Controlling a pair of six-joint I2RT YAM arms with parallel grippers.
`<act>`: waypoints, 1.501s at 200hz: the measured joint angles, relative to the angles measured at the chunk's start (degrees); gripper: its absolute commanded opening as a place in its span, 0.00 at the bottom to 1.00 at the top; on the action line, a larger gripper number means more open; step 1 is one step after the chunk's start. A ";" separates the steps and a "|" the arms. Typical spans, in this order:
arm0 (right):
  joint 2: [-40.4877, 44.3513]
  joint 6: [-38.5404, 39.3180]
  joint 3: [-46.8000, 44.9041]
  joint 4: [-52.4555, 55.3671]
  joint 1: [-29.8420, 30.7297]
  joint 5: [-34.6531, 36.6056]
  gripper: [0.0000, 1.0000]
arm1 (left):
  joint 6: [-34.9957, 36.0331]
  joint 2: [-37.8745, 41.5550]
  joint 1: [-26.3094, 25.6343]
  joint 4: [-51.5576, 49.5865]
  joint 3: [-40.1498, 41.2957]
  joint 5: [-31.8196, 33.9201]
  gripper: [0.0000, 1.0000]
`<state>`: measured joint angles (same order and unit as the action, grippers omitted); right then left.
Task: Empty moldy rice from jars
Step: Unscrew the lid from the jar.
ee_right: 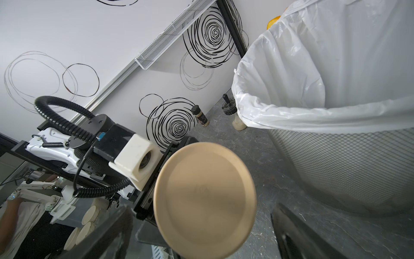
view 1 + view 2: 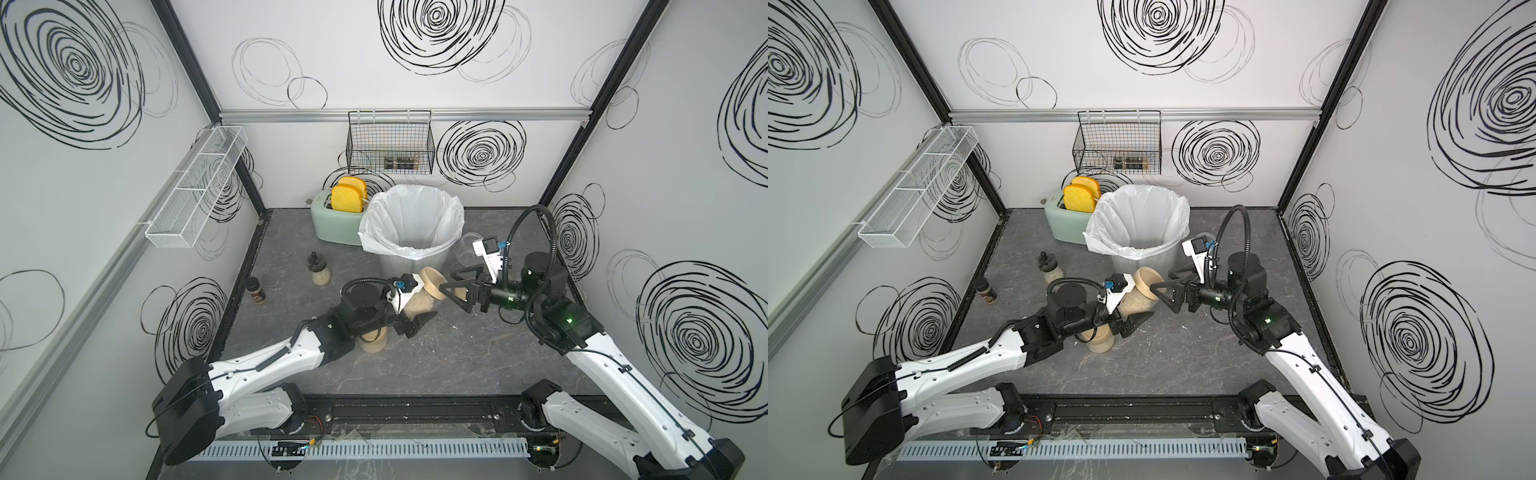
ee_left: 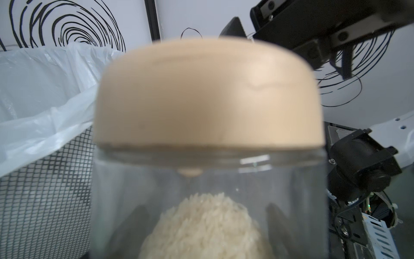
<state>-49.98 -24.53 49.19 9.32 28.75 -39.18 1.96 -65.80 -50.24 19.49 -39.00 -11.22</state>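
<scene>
My left gripper (image 2: 411,313) is shut on a clear jar (image 2: 420,306) and holds it tilted above the table, in front of the bin. Moldy rice (image 3: 201,226) lies heaped inside it. Its tan lid (image 2: 432,283) is on and faces my right gripper (image 2: 446,282), which is open, with its fingers on either side of the lid's edge and apart from it. The right wrist view has the lid (image 1: 205,199) face-on between the spread fingers (image 1: 298,235). A second tan-lidded jar (image 2: 374,344) stands under my left wrist, partly hidden.
A mesh bin (image 2: 415,270) lined with a white bag stands just behind the held jar. A green toaster (image 2: 332,224) is at the back. A black-capped bottle (image 2: 319,270) and a dark spice shaker (image 2: 254,291) stand to the left. A clear round container (image 2: 467,251) sits right of the bin.
</scene>
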 measured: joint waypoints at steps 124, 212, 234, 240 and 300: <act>-3.72 2.10 0.83 1.33 6.03 4.76 0.82 | 3.02 -0.24 -1.14 -0.31 -0.02 0.37 0.81; -3.72 3.17 1.07 1.70 5.97 1.92 0.67 | -0.98 0.24 3.10 -1.09 -0.02 -11.52 0.81; -3.89 5.03 1.99 0.59 5.73 -0.68 0.67 | -6.12 0.24 5.57 1.53 0.00 -19.63 0.80; -4.02 5.55 2.54 0.22 5.66 -1.55 0.67 | -7.96 0.22 6.29 2.82 0.02 -22.03 0.80; -5.97 11.56 8.48 -3.76 5.42 -11.58 0.67 | -27.30 -2.97 10.21 23.69 0.33 -41.38 0.80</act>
<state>-55.94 -12.97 57.67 5.56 34.17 -50.76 -25.34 -68.77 -40.03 43.18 -38.68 -52.60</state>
